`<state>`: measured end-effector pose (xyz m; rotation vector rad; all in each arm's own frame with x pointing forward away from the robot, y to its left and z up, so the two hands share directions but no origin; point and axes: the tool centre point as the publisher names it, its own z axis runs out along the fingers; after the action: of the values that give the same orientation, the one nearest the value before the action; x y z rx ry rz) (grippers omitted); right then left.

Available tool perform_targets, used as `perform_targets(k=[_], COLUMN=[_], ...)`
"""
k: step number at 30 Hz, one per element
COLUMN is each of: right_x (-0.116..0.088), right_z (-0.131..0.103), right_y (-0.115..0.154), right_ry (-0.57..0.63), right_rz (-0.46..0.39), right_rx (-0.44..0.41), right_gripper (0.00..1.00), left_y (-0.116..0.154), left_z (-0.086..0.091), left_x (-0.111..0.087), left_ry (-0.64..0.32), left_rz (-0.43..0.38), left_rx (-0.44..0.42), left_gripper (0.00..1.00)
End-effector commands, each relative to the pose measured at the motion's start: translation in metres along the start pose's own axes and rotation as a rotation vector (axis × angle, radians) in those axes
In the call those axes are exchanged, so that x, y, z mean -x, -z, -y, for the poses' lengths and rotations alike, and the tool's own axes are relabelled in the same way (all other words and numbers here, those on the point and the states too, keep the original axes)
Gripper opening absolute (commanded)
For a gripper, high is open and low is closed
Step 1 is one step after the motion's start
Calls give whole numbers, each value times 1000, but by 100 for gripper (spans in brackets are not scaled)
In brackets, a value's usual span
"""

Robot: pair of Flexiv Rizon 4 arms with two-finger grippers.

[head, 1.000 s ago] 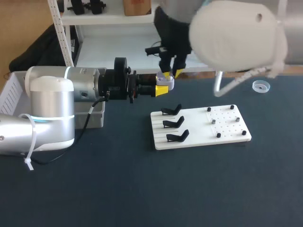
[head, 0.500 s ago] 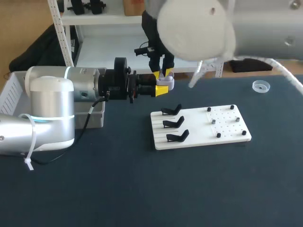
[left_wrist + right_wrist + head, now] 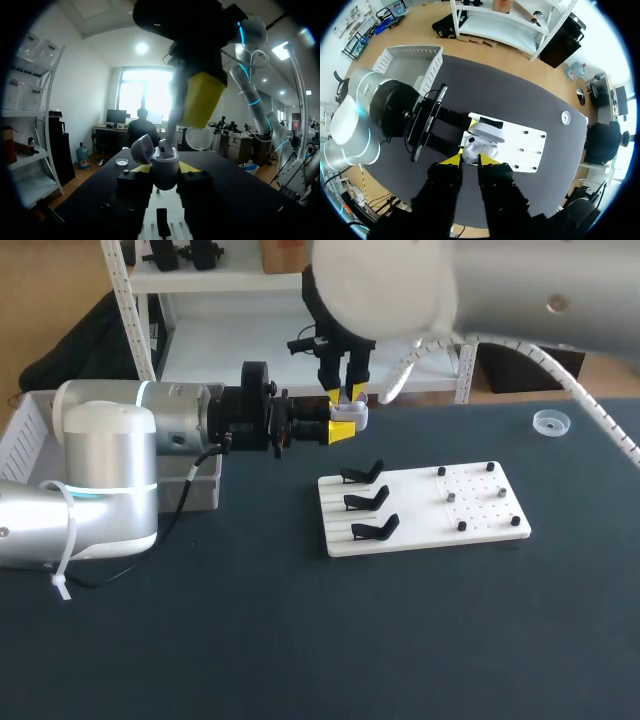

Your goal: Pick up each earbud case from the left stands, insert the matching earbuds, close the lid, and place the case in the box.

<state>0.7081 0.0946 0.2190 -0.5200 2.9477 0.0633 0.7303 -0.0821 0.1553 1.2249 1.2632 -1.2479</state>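
Two pincers meet above the far middle of the table point(image 3: 300, 640), at 11 o'clock from a white board point(image 3: 420, 505). The left pincer point(image 3: 345, 426) lies level, coming from 9 o'clock, and is clamped narrowly on a small pale earbud case point(image 3: 354, 419); in the left wrist view its yellow tips press against the case from both sides. The case is held well above the table with its lid point(image 3: 142, 148) swung open, and a small white piece sits at its mouth, but what is inside I cannot tell. The right pincer point(image 3: 346, 396) hangs straight down from 12 o'clock, right over the open case; whether it grips anything I cannot tell. Three black stands point(image 3: 364, 501) line the board's 9 o'clock side, one behind the other, with no case on them. Several small dark pegs point(image 3: 450, 496) dot the board's 3 o'clock half. A small clear round dish point(image 3: 551, 422) lies on the table well apart from the board, at its 2 o'clock. At the table's 9 o'clock edge stands a white slatted basket point(image 3: 22, 435). Its other end shows past the left arm. The arm hides only part of its inside.
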Motion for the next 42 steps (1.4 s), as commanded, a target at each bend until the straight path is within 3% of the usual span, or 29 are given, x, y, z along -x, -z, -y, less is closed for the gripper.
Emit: perform_targets(k=[1, 35, 36, 38, 42], right_x=[3, 1, 1, 0, 0], right_z=[2, 2, 1, 0, 0], right_y=[-4, -25, -25, -25, -23], right_ry=[-4, 16, 20, 24, 30], right_rz=[-3, -46, -48, -48, -44], right_rx=[5, 2, 3, 3, -6], right_gripper=[0, 0, 7, 35, 41], left_y=[0, 0, 0, 0, 0], left_z=[1, 1, 1, 1, 1], left_x=[0, 0, 0, 0, 0], left_ry=[-1, -1, -1, -1, -1], left_rz=[1, 1, 1, 1, 1], left_rx=[3, 3, 3, 3, 3], left_gripper=[0, 0, 0, 0, 0])
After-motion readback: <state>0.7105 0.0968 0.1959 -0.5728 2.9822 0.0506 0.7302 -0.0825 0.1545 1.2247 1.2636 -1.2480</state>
